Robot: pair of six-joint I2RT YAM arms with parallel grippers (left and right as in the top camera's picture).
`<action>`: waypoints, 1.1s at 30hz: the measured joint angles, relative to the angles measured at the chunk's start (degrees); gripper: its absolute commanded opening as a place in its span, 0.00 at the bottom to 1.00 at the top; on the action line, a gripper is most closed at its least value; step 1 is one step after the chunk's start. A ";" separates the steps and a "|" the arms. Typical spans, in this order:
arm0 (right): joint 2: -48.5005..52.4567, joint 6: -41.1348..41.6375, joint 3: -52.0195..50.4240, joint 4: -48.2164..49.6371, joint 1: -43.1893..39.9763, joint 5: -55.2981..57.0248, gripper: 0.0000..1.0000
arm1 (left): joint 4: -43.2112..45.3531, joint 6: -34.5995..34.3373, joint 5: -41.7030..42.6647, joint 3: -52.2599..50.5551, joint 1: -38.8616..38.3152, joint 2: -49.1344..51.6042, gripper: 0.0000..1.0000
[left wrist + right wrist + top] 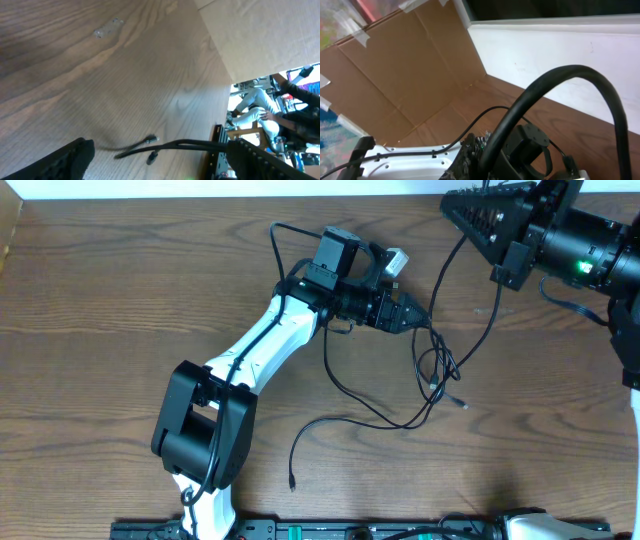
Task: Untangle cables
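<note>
At least two tangled black cables (440, 365) beside wide-open left jaws; right jaws closed.

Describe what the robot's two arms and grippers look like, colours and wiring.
The left arm is a white link between chunky black joints, a black wire running along it, ending in a black left gripper. The right arm is mostly black with a green light, a black wire and a black right gripper.

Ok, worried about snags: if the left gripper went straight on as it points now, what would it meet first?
Probably the thin black cables on the wooden table, right before the open left gripper; the wrist view shows strands between its fingers. Height above them is unclear.
</note>
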 measured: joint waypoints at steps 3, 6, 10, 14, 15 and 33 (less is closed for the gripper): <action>0.00 0.00 0.00 -0.50 0.00 0.96 0.01 | -0.20 -0.50 -1.42 0.00 0.37 0.09 0.86; 0.00 -0.02 0.00 -0.76 0.00 1.44 0.01 | -3.06 -2.03 -7.10 0.00 2.27 0.07 0.86; 0.00 -0.46 0.00 -1.03 0.00 2.67 0.01 | -7.54 -5.51 -15.34 0.00 7.30 -0.66 0.84; 0.17 -0.68 0.00 -1.14 0.00 4.31 0.01 | -13.70 -7.30 -24.44 0.00 10.12 -4.81 0.83; 0.37 -0.70 0.00 -0.79 0.00 4.52 0.01 | -15.69 -7.32 -27.02 0.00 9.97 -6.58 0.83; 14.78 19.12 -0.09 13.79 0.00 17.77 0.01 | -13.27 -7.34 -32.57 -2.73 -0.13 -19.23 0.83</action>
